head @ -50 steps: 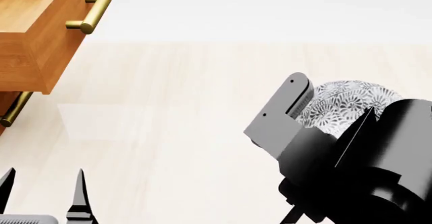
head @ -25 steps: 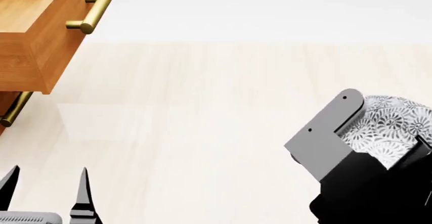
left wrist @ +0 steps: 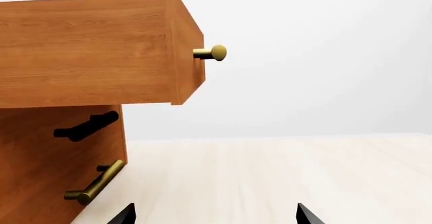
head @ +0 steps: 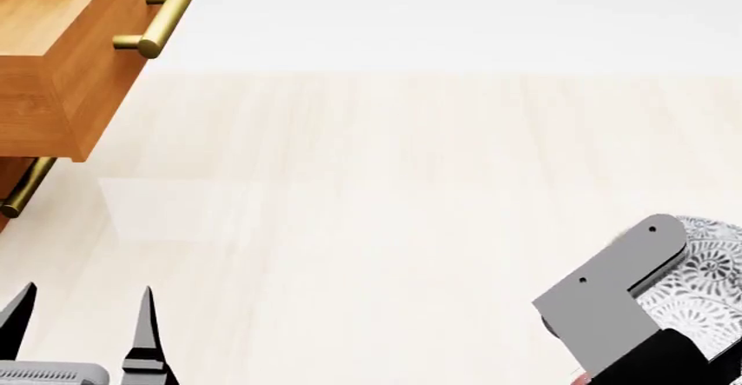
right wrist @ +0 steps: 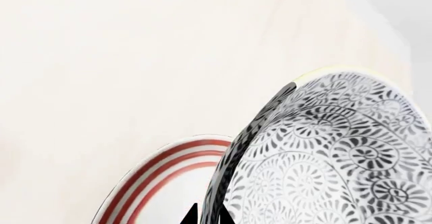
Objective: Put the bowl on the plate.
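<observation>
The bowl, white with a dense grey floral pattern and a pale rim, fills much of the right wrist view, and my right gripper is shut on its rim, one black fingertip on each side of the wall. Below it lies the plate, white with red rings; only part of its edge shows. In the head view the bowl peeks out at the lower right behind the right gripper's grey bracket, and only a sliver of the plate's red edge shows there. My left gripper stands open at the lower left, holding nothing.
A wooden cabinet with an open drawer and brass handles stands at the far left. In the left wrist view the drawer juts out over the pale wooden tabletop.
My right gripper has carried the bowl toward the lower right of the head view, nearer to me. The left gripper has barely moved.
</observation>
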Tool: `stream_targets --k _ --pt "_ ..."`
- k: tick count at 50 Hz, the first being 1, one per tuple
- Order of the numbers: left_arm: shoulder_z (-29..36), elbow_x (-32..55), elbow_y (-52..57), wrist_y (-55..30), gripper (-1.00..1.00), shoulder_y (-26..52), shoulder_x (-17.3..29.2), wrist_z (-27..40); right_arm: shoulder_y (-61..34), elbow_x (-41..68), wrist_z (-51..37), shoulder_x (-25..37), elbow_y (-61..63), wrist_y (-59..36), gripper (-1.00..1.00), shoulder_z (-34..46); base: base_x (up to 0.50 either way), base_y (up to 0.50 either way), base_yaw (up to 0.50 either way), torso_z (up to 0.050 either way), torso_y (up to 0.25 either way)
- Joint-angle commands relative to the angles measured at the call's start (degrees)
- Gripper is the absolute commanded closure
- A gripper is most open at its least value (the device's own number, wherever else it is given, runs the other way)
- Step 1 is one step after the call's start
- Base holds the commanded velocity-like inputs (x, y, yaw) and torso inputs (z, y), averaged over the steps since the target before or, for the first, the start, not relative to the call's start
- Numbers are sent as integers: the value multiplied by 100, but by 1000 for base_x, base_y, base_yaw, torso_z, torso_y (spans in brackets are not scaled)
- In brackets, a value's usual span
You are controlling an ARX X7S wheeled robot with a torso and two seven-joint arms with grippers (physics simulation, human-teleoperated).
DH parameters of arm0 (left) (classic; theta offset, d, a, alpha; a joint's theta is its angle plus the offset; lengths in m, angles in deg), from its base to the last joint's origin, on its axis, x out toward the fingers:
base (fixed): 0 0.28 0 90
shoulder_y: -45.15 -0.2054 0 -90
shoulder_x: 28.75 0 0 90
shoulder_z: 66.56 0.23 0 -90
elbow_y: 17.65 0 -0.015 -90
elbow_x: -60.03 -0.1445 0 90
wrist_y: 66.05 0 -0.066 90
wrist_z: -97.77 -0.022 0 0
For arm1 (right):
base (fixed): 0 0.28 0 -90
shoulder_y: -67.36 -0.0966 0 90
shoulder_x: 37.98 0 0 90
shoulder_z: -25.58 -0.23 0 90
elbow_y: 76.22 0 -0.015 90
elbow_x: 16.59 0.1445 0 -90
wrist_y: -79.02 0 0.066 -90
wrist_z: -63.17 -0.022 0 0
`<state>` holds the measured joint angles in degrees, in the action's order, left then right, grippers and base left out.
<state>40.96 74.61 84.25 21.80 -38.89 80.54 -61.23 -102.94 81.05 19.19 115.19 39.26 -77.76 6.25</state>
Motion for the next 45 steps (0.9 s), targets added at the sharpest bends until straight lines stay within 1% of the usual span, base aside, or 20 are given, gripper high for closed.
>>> stream_targets --k 1,18,32,45 --pt "5 26 19 -17 -100 8 18 15 302 -74 -79 454 256 405 100 -63 0 0 0 0 0" --pt "51 28 -10 4 -100 21 16 26 749 -210 21 1032 418 999 100 -49 0 0 0 0 0" --pt "64 46 8 4 -100 20 37 43 1023 -336 132 1257 437 1355 100 4 0 0 0 0 1" --pt "78 54 -31 57 -100 21 48 40 1257 -475 189 1207 386 1589 100 98 0 0 0 0 0"
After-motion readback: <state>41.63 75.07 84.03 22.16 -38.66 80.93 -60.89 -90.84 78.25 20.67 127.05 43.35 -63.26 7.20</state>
